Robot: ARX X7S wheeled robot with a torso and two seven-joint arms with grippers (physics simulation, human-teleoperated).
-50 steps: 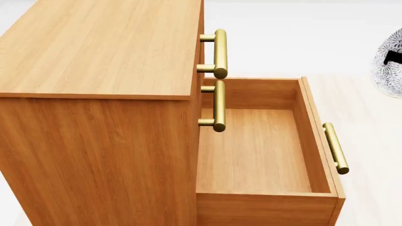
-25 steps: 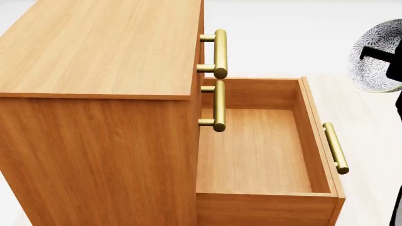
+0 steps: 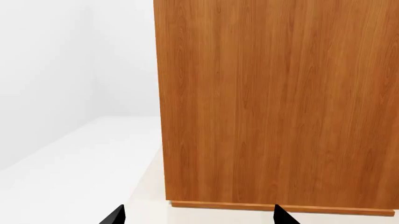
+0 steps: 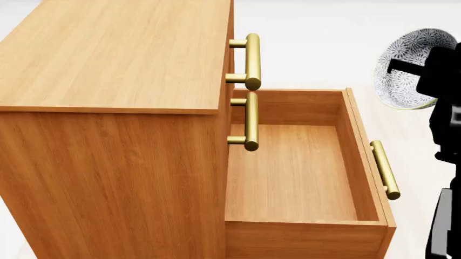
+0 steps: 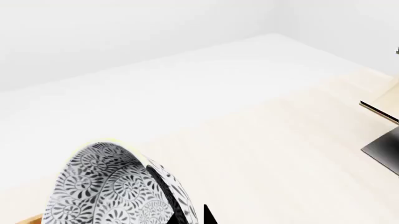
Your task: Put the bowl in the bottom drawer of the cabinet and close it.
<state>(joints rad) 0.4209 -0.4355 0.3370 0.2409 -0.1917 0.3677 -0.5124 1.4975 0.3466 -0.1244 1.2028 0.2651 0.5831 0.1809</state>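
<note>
The cabinet [image 4: 108,108] fills the left of the head view, and its bottom drawer [image 4: 366,156] stands pulled out and empty, its brass handle [image 4: 384,169] on the right. Right of the drawer's far corner and above floor level hangs the patterned bowl [image 4: 402,70], tilted on its side. My right gripper [image 4: 421,67] is shut on its rim. In the right wrist view one black finger lies inside the bowl [image 5: 106,186] and the other outside it, with the right gripper [image 5: 187,213] clamping the wall. My left gripper [image 3: 198,217] is open and empty, facing the cabinet's side panel [image 3: 274,102].
The two upper drawers are shut, their brass handles [image 4: 252,60] [image 4: 251,121] sticking out over the open drawer's inner end. My black right arm [image 4: 446,162] runs down the right edge of the head view. A dark flat object [image 5: 383,149] lies on the pale floor.
My right gripper has carried the bowl leftward, closer to the open drawer, and more of the arm now shows at the right edge. The cabinet and drawer have not moved.
</note>
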